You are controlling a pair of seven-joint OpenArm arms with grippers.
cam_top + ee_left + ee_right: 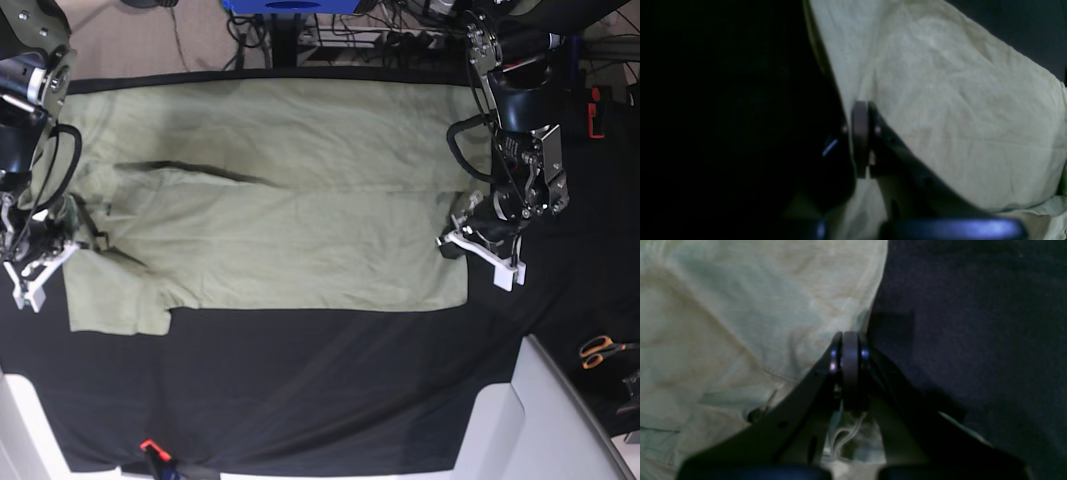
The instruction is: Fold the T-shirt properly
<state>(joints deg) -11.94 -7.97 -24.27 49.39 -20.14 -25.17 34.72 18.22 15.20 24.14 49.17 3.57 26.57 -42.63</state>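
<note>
The pale sage-green T-shirt (280, 200) lies spread flat across the black table covering (330, 380). One short sleeve points to the front right. My left gripper (450, 242) is at the shirt's left edge. In the left wrist view its pads (861, 140) are pressed together on the edge of the cloth (957, 116). My right gripper (62, 250) is at the shirt's right edge, by the sleeve. In the right wrist view its pads (850, 373) are closed at the edge of the cloth (740, 306), with black covering (973, 340) to the right.
Orange-handled scissors (600, 350) lie at the left edge of the table. White panels (560, 420) stand at the front right and front left corners. A small red and black object (150, 447) sits at the front right. Cables and a blue stand (290, 8) are behind the table.
</note>
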